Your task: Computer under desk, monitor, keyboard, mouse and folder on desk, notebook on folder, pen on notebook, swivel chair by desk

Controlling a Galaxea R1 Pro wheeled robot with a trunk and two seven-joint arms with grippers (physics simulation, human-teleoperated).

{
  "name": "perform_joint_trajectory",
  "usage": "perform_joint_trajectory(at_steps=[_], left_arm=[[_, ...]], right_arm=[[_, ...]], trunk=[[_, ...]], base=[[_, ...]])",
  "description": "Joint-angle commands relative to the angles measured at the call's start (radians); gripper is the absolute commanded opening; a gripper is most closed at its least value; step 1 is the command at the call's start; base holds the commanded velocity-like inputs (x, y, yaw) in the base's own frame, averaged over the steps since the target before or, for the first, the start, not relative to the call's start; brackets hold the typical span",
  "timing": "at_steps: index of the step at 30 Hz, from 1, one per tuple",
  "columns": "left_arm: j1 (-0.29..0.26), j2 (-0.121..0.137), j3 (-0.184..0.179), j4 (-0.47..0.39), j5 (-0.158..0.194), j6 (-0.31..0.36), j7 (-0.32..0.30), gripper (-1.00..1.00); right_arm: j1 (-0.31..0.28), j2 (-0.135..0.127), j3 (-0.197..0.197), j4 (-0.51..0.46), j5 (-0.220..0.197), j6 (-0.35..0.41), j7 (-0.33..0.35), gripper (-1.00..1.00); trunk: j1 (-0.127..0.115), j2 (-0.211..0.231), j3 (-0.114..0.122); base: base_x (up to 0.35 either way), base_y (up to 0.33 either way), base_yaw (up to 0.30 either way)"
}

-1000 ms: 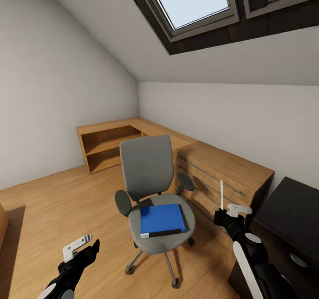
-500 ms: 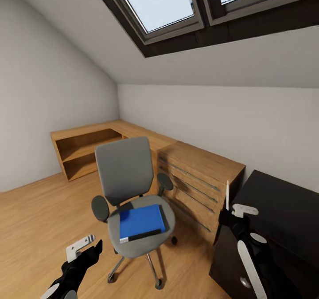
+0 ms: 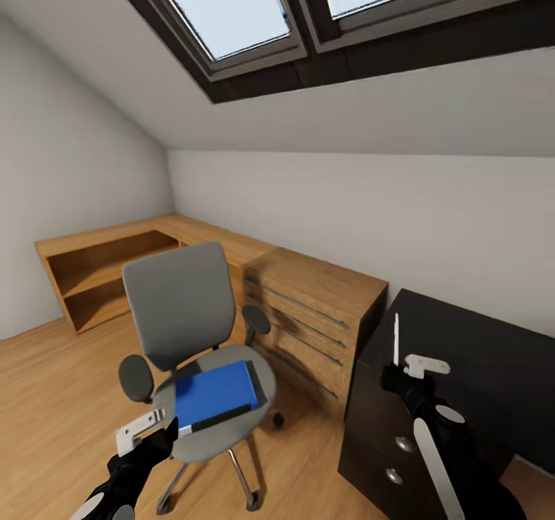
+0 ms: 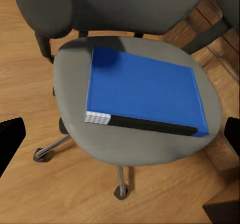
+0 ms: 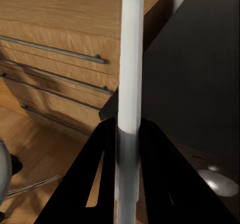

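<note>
The swivel chair [image 3: 179,304] stands on the wood floor with the blue folder [image 3: 213,393] lying flat on its grey seat [image 4: 135,146]. In the left wrist view the folder [image 4: 145,92] shows its black spine and white label. My left gripper [image 3: 146,433] is open, hovering just in front of the seat, with its fingers wide apart [image 4: 120,139]. My right gripper [image 3: 406,369] is shut on the white pen [image 3: 396,339], held upright over the near corner of the black desk [image 3: 478,350]. The pen [image 5: 130,74] sits between the black fingers [image 5: 100,174].
A light wooden dresser [image 3: 312,304] with long metal handles stands between the chair and the desk. A low wooden shelf [image 3: 96,269] runs along the far left wall. The desk's drawer unit shows round silver knobs [image 3: 405,444]. Skylights sit overhead.
The whole view has swung to the right, so chair and dresser sit further left and more of the desk shows. Both arms keep their pose, and the pen stays in the right gripper.
</note>
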Motion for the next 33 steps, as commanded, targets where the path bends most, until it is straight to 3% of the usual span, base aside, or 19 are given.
perform_joint_trajectory(at_steps=[1, 9, 10, 13, 19, 22, 33], left_arm=[[0.0, -0.001, 0.001, -0.002, 0.011, 0.004, 0.005, 1.0], [0.0, 0.0, 0.001, -0.001, 0.011, 0.004, 0.005, 1.0], [0.0, 0.0, 0.001, -0.001, 0.011, 0.004, 0.005, 1.0], [0.0, 0.0, 0.0, 0.001, 0.011, 0.004, 0.005, 1.0], [0.0, -0.001, 0.0, 0.002, 0.011, 0.004, 0.005, 1.0], [0.0, -0.001, 0.0, 0.003, 0.011, 0.004, 0.005, 1.0], [0.0, -0.001, 0.0, 0.003, 0.011, 0.004, 0.005, 1.0]], right_arm=[[-0.001, -0.001, 0.001, -0.001, -0.011, 0.003, -0.008, -1.0], [-0.001, 0.0, -0.006, 0.004, -0.01, 0.003, -0.01, -1.0], [-0.001, -0.002, -0.038, 0.028, -0.01, 0.029, -0.009, -1.0], [-0.004, -0.004, -0.05, 0.056, -0.01, 0.043, -0.008, -1.0], [-0.056, -0.061, -0.072, 0.235, -0.019, 0.053, -0.005, -1.0], [-0.075, -0.075, -0.073, 0.267, -0.022, 0.053, -0.004, -1.0], [-0.128, -0.085, -0.074, 0.377, -0.024, 0.053, 0.0, -1.0]], trunk=[[0.0, 0.0, 0.0], [0.0, 0.0, 0.002], [0.0, 0.0, 0.002], [0.0, 0.0, 0.002], [0.0, 0.0, 0.002], [0.0, 0.0, 0.002], [0.0, 0.0, 0.002]], base=[[0.163, -0.091, -0.26], [0.185, -0.201, -0.104], [0.008, -0.158, -0.001], [0.005, -0.091, -0.001], [0.001, -0.011, 0.0], [0.058, -0.001, 0.0], [0.285, 0.0, 0.0]])
